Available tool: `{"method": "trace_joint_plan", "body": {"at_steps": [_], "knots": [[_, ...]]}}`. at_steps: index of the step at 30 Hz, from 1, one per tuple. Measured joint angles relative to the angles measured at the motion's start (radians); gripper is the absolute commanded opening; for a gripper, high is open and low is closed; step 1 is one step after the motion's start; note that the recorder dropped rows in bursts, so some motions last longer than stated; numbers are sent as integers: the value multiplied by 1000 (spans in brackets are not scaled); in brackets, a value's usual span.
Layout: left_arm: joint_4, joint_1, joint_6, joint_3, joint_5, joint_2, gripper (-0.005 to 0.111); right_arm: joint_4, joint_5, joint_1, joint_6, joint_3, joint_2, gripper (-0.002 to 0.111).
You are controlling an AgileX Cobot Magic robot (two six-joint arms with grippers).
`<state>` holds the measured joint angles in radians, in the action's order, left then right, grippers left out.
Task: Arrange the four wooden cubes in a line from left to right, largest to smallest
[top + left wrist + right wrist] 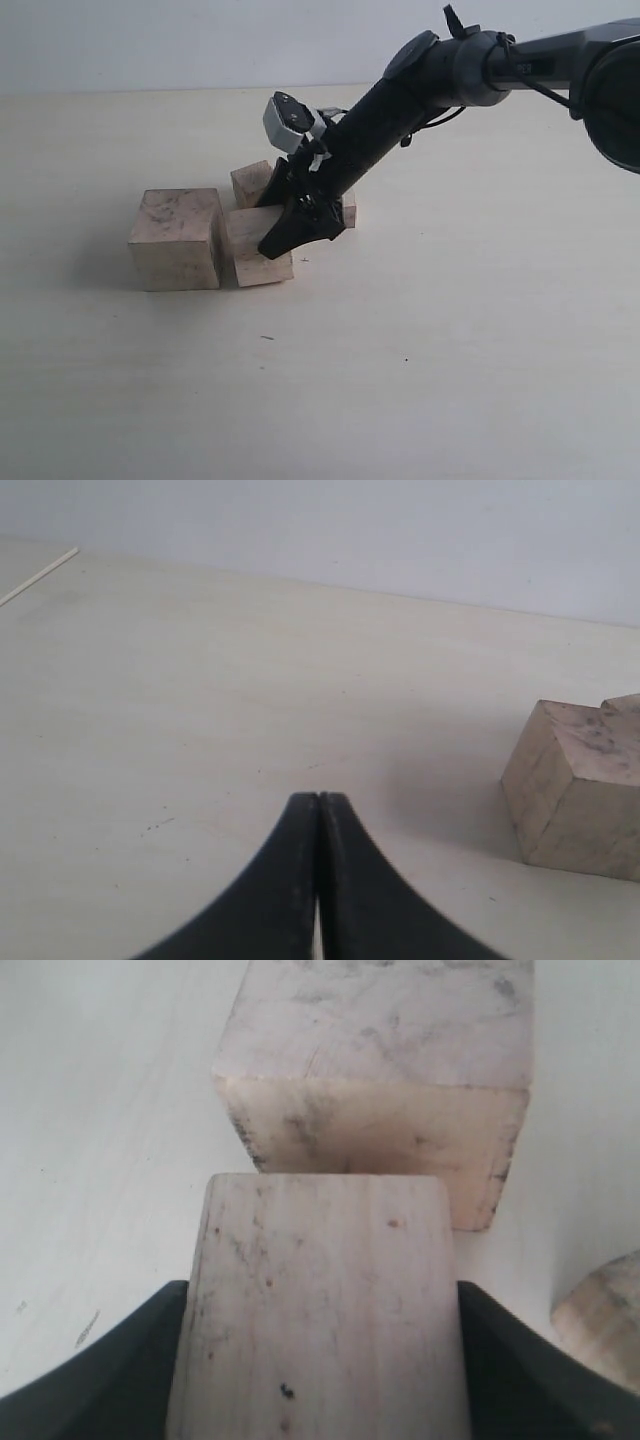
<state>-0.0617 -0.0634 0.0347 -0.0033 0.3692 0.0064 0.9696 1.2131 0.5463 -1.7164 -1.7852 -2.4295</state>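
The largest wooden cube [175, 238] stands at the left of the table. The second-largest cube [252, 262] rests on the table right beside it, and my right gripper [272, 243] is shut on it. In the right wrist view this cube [320, 1290] fills the gap between the black fingers [120, 1370], with the largest cube [375, 1080] just beyond. A smaller cube [250, 182] sits behind them. The smallest cube [349, 208] peeks out from behind the right arm. My left gripper [319, 798] is shut and empty above bare table, out of the exterior view.
The right arm [400, 100] slants down from the upper right over the cubes. In the left wrist view the largest cube [575, 780] stands off to one side. Another cube's corner [605, 1305] shows at the edge of the right wrist view.
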Motion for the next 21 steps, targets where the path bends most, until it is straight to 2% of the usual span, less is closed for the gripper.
{"method": "trace_joint_plan", "body": {"at_steps": [4, 7, 10, 16, 21], "knots": [[0, 0, 0, 0, 0, 0, 0, 18, 0, 0, -21, 0, -7, 0], [0, 0, 0, 0, 0, 0, 0, 23, 0, 0, -25, 0, -7, 5], [0, 0, 0, 0, 0, 0, 0, 25, 0, 0, -25, 0, -7, 16], [0, 0, 0, 0, 0, 0, 0, 61, -26, 0, 6, 0, -12, 49], [0, 0, 0, 0, 0, 0, 0, 70, -33, 0, 12, 0, -12, 64]]}}
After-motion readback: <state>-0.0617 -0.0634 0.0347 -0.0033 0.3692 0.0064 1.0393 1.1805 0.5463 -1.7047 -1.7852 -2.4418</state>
